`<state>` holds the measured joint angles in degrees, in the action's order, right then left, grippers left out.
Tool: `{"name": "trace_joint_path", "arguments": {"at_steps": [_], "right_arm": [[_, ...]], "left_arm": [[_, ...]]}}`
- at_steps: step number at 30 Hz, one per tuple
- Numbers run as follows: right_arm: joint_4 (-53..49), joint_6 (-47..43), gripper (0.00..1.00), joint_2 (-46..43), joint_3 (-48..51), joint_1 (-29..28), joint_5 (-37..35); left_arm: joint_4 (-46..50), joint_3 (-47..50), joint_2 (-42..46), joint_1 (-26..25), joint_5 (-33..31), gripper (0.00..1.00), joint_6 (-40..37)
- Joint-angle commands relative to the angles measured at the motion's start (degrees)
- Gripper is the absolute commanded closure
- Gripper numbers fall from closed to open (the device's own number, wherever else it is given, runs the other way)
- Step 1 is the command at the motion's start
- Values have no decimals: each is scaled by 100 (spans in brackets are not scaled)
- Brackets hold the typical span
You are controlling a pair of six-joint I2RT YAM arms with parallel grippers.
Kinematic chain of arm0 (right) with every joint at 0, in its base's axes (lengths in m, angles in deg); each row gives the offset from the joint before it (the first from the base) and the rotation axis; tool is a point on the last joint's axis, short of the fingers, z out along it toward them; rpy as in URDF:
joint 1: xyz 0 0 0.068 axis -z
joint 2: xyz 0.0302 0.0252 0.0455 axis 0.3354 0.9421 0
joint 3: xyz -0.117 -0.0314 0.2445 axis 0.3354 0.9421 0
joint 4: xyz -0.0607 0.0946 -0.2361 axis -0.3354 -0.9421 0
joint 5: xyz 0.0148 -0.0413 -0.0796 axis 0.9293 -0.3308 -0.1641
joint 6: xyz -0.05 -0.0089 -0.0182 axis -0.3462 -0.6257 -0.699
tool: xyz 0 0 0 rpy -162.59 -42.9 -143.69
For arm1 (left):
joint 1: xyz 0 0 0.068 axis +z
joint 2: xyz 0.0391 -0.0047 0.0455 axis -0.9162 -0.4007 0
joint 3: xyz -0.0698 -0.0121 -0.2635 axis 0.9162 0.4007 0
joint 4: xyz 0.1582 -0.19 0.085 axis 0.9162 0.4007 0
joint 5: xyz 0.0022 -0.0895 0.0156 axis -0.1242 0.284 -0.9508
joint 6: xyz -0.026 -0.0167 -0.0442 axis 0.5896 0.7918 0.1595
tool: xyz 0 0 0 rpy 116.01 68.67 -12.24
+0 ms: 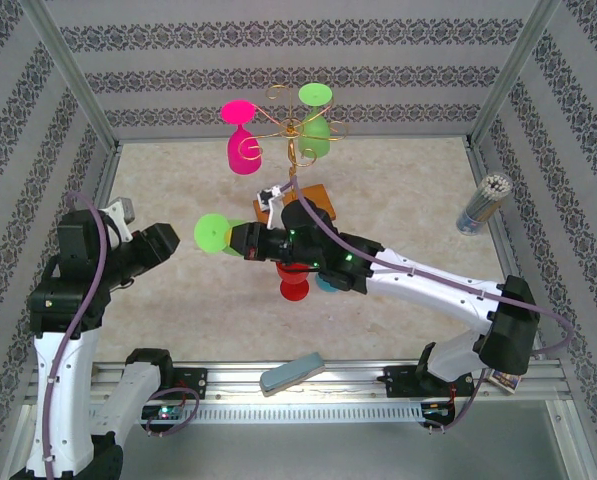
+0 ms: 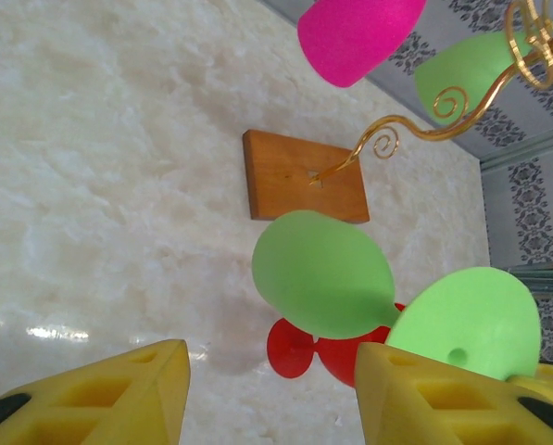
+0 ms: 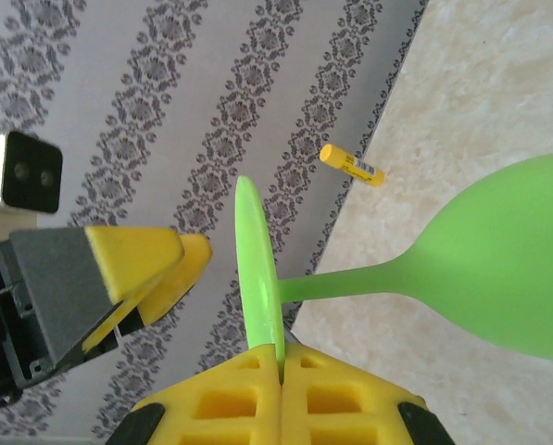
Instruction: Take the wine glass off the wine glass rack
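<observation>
Green in colour, the wine glass (image 3: 498, 269) lies on its side in my right gripper (image 3: 281, 360). The gripper's 2 yellow fingers are pressed together on the rim of the glass's round foot, with the stem level and the bowl pointing away over the pale table (image 2: 91, 185). The glass is off the wine glass rack (image 2: 304, 176) and held in the air to the left of the rack's brown wooden base. On the rack's gold scroll arms, 2 others hang upside down: a pink glass (image 1: 241, 140) and a green glass (image 1: 316, 130). Below my right arm, a red glass (image 2: 304, 348) stands upright on the table. My left gripper (image 2: 271, 362) faces the held glass's foot with its fingers about half apart and nothing between them. One finger may be touching the foot's edge, but from these angles I cannot tell.
</observation>
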<state>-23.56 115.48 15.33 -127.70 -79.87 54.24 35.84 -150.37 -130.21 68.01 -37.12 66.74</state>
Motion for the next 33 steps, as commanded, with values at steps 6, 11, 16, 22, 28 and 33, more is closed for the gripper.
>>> {"name": "trace_joint_path", "arguments": {"at_steps": [6,11,16,22,28,33], "right_arm": [[-167,-1754,100,303,-79,-410,-770],[-117,-2532,100,552,28,-653,-1189],[-42,-3458,100,907,-42,-1071,-1870],[121,-4361,100,1368,-129,-1479,-2637],[237,-4829,100,1589,-131,-1764,-3355],[624,-5379,100,1581,76,-1975,-4145]], "left_arm": [[426,398,194,92,-108,49,-187],[488,648,266,92,-8,49,-193],[627,753,249,92,-33,49,-342],[661,870,201,92,3,48,-407],[678,1028,88,98,175,49,-470],[674,1129,30,92,292,48,-469]]}}
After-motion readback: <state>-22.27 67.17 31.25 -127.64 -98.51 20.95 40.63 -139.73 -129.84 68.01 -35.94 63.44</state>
